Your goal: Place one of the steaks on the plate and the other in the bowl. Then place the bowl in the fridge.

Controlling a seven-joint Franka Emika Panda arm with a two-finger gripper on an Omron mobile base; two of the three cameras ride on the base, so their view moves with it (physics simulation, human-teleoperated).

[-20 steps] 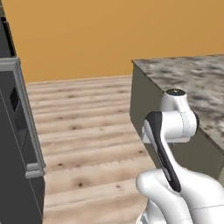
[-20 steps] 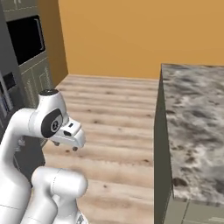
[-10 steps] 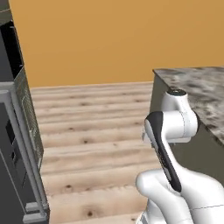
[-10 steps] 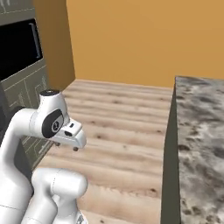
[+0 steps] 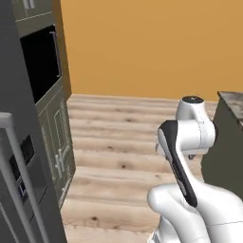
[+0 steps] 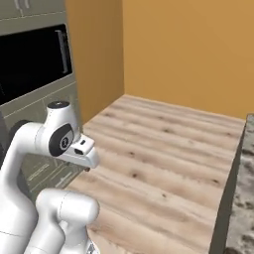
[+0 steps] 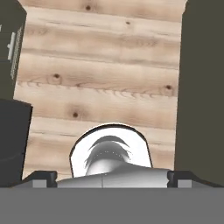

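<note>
My gripper hangs folded close in front of the base, pointing down at the wooden floor. Its two dark fingertips stand wide apart, open, with nothing between them. In the right base view the hand juts out from the white arm at mid height. The grey fridge, with a long pale vertical handle, stands at the near left edge of the left base view, its door shut. The steaks, the plate and the bowl are out of view.
A tall grey-green cabinet with a black oven door stands on the left beside the fridge. The dark side of a stone-topped counter is at the right edge. Open wooden floor runs to an orange wall.
The whole picture has shifted, so the base has turned: the counter has slid off to the right and the oven cabinet and fridge have come in on the left. The arm keeps its pose.
</note>
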